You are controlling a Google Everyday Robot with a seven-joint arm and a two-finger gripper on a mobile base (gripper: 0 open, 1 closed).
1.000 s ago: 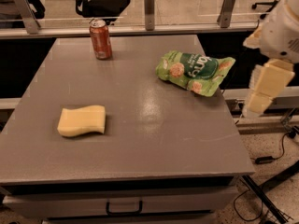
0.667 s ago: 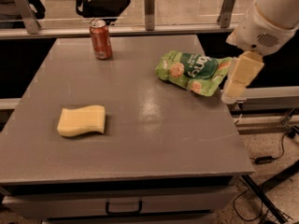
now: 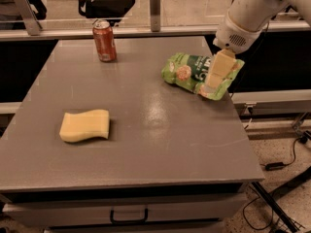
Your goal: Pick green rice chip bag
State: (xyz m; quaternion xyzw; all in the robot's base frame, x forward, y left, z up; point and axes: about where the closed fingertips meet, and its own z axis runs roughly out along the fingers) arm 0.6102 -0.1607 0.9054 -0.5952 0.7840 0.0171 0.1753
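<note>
The green rice chip bag [image 3: 189, 72] lies flat at the right rear of the grey table [image 3: 146, 144]; it is light green with a dark green centre panel and round rice cake images. My gripper [image 3: 214, 79] hangs from the white arm [image 3: 248, 13] at the upper right and is over the bag's right end, covering part of it. Only its cream-coloured finger housing shows from this side.
A red soda can [image 3: 104, 41] stands at the table's rear left. A yellow sponge [image 3: 85, 125] lies at the front left. A drawer handle [image 3: 129, 216] is below the front edge. Cables [image 3: 286, 164] lie on the floor to the right.
The arm has swung left from beyond the table's right edge, bringing the gripper over the right end of the chip bag. The bag, can and sponge have not moved.
</note>
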